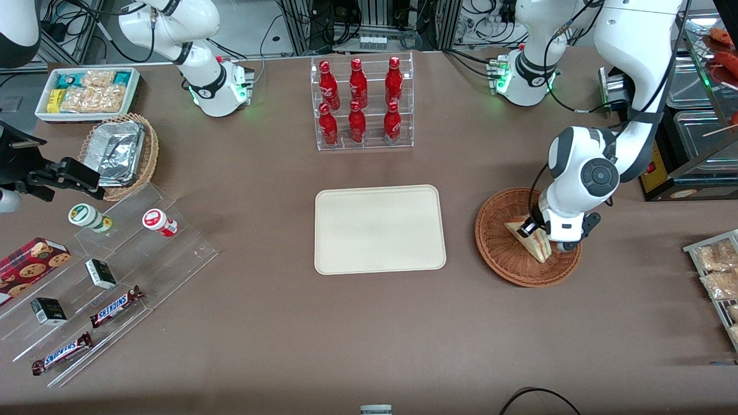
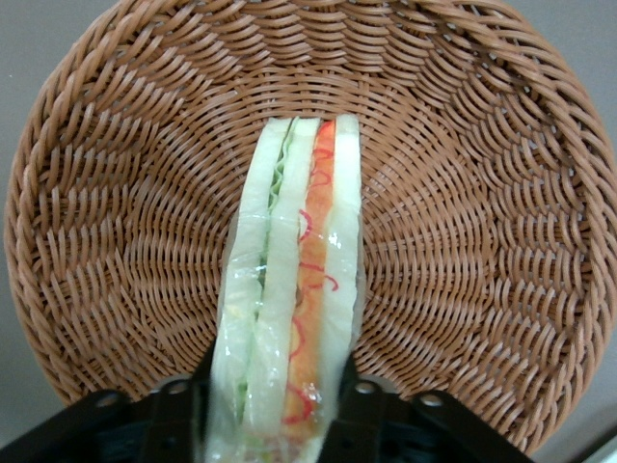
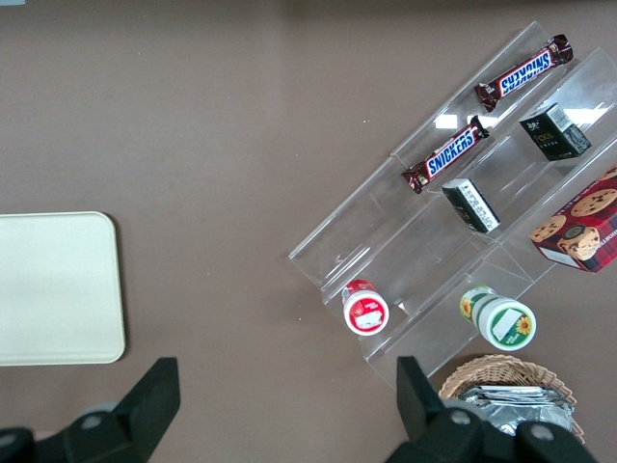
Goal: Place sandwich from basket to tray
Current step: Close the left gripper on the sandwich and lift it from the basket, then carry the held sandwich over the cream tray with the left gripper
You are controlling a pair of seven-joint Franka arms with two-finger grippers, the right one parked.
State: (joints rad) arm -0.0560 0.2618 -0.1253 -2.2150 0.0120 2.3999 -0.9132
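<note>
The sandwich (image 1: 536, 245) (image 2: 294, 280), a clear-wrapped wedge with pale bread and red and green layers, stands on edge inside the round reddish-brown basket (image 1: 501, 253) (image 2: 482, 193). My gripper (image 1: 527, 229) (image 2: 275, 424) reaches down into the basket, shut on the sandwich, with one black finger (image 2: 352, 410) pressed against each bread face. The sandwich's lower end rests on the basket's weave. The cream-beige tray (image 1: 379, 229) (image 3: 53, 289) lies flat and bare beside the basket, toward the parked arm's end of the table.
A clear rack of red bottles (image 1: 362, 104) stands farther from the front camera than the tray. Acrylic steps with snacks (image 1: 104, 276), a tan basket of foil containers (image 1: 118, 153) and a white snack bin (image 1: 86, 92) sit toward the parked arm's end. Snack packets (image 1: 718, 276) lie at the working arm's end.
</note>
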